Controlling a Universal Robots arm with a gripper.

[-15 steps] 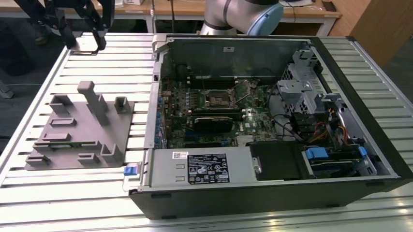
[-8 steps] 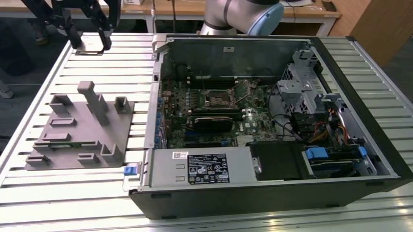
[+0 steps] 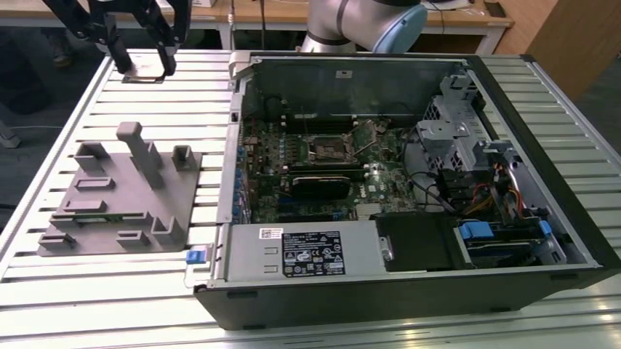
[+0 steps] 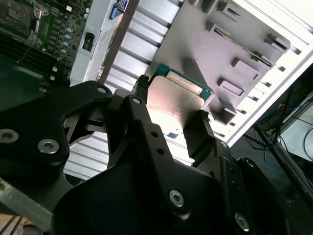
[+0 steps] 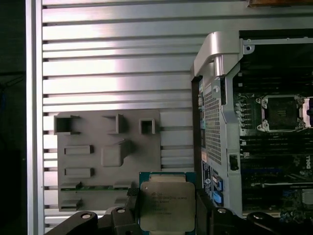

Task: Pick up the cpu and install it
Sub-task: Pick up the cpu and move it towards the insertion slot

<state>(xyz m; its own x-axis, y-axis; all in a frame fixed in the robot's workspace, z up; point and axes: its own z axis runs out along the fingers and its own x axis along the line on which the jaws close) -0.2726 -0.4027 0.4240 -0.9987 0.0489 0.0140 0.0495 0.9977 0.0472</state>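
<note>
The cpu (image 5: 167,205) was found held in the gripper (image 5: 167,196), outside the computer case (image 3: 568,156) and off that case's side wall toward the exterior view's left. Its silver metal top faced the first wrist view, with a thin green rim showing along one edge. The jaws were clenched on the cpu: one black finger (image 5: 131,198) pressed against one side edge and its partner against the opposite edge, as both wrist views showed. In the exterior view the gripper hung near the case's far corner, with the cpu clear of every surface beneath it.

A grey plastic tray (image 3: 107,211) with raised blocks and shallow pockets lay flat just beside the case, on the same side wall. The second wrist view showed the cpu against the backdrop of this tray, apart from it.

Both case and tray rested on a slatted aluminium table (image 3: 87,298). The case lay on its side with the panel off and its interior facing up. Inside the case, the motherboard (image 3: 281,174) occupied the floor. The socket (image 3: 328,147), a dark square in a metal frame, sat near the board's middle, well apart from the cpu. A power supply (image 3: 301,251) with a white label filled the case's near edge. Metal drive cages (image 3: 456,131) and loose cabling stood at the case's end toward the exterior view's right. The grey arm joint (image 3: 364,22) stood beyond the case's far wall.
</note>
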